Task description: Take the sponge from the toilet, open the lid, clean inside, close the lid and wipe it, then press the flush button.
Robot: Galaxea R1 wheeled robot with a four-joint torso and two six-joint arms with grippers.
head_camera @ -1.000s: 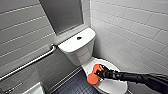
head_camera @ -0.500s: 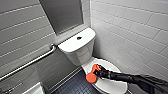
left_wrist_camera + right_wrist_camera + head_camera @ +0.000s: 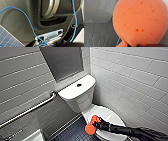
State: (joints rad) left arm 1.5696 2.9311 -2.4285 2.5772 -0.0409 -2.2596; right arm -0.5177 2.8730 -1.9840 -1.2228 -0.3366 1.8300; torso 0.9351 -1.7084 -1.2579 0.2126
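The white toilet (image 3: 75, 94) stands in the corner with its lid (image 3: 111, 118) down. The dark round flush button (image 3: 79, 85) sits in the middle of the tank top. My right gripper (image 3: 98, 124) reaches in from the lower right and is shut on the orange-red sponge (image 3: 91, 125), holding it against the lid's left edge, partly over the floor. In the right wrist view the sponge (image 3: 140, 21) looms large, with white toilet ceramic (image 3: 96, 11) and grey wall tiles (image 3: 99, 36) behind it. The left wrist view faces my own dark body with blue cables (image 3: 30, 23), and nothing is in that gripper.
A metal grab bar (image 3: 27, 110) runs along the grey tiled wall on the left. White tiled wall (image 3: 135, 79) closes in right behind and beside the toilet. Dark tiled floor (image 3: 75, 133) lies left of the bowl, and a white object (image 3: 35, 137) sits at the lower left.
My right gripper has carried the sponge a little to the left and down, toward the lid's left edge. The toilet has stayed as it was.
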